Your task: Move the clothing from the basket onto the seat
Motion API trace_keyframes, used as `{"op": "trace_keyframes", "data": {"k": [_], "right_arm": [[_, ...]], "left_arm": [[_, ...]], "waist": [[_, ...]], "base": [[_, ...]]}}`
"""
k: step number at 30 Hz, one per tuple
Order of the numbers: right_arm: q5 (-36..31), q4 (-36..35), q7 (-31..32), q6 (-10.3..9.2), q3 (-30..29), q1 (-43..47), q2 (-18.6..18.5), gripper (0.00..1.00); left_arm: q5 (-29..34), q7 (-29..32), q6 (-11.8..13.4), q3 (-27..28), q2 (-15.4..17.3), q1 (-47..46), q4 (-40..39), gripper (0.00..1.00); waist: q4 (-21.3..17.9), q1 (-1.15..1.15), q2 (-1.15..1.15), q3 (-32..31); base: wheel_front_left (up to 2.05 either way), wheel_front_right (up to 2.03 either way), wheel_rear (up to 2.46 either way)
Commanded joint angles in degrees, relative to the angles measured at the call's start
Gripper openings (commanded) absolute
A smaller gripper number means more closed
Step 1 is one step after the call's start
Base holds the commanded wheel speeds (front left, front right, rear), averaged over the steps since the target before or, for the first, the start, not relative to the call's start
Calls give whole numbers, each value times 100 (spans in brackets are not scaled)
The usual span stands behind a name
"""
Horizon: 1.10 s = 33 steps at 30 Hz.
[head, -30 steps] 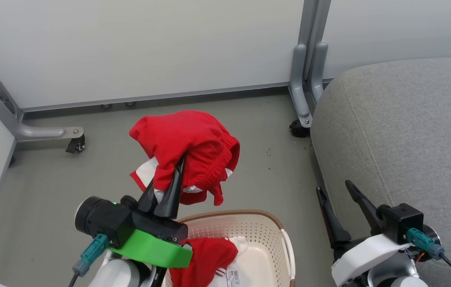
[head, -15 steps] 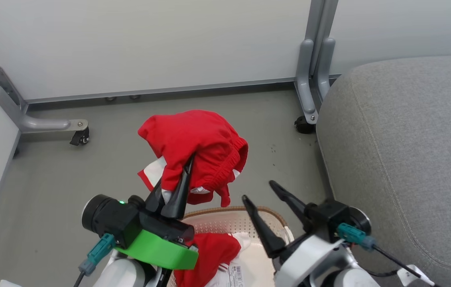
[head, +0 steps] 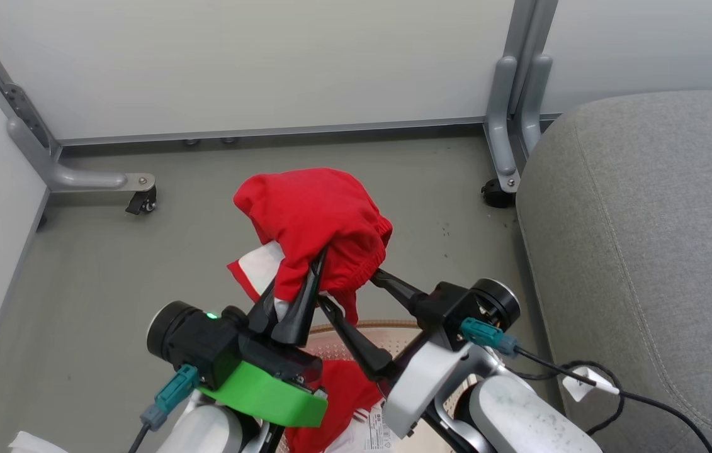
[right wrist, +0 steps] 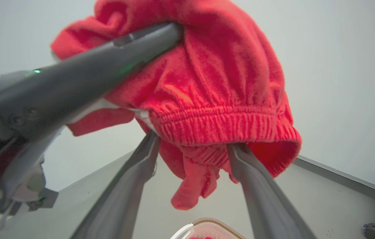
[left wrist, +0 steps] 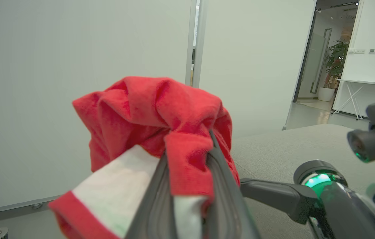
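Basket (right wrist: 212,229): bottom centre of head view, one crumpled red garment (head: 343,396) with white trim inside, lying by a paper label (head: 381,429). Both arms cover most of the basket and the frame edge cuts it off, so I can't tell which garment it is.

Red shorts (head: 315,214): mid-frame, in the air above the floor (head: 110,283), left of the grey seat (head: 645,220) and apart from it.

Left end effector (head: 299,277): clenched on a fold of the shorts.

Right end effector (head: 347,286): spread wide, released, fingers either side of the hanging hem. In the right wrist view its tips vanish under the elastic waistband, so contact is unclear.
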Motion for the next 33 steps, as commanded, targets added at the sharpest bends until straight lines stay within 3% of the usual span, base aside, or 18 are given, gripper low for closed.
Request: {"op": "trace_keyframes", "data": {"k": [1, 11, 12, 14, 33], "right_arm": [[17, 85, -64, 0, 56, -130, -2, 100], [181, 896, -459, 0, 457, -782, 33, 100], [223, 951, -493, 0, 489, -824, 34, 49], [352, 1030, -525, 0, 557, -878, 36, 0], [666, 1266, -718, 0, 755, -1049, 39, 0]], "left_arm": [[-27, 1, -14, -5, 5, -85, -9, 0], [-50, 27, -36, -109, -11, -137, 3, 0], [-52, 26, -36, -117, -12, -139, 1, 0], [-58, 24, -30, -123, -13, -142, -4, 0], [-114, 12, 41, -143, 40, -117, 33, 0]], "waist": [[11, 0, 0, 6], [13, 0, 0, -3], [15, 0, 0, -3], [21, 0, 0, -4], [2, 0, 0, -16]], "base": [[0, 0, 0], [0, 0, 0], [0, 0, 0], [0, 0, 0], [0, 0, 0]]}}
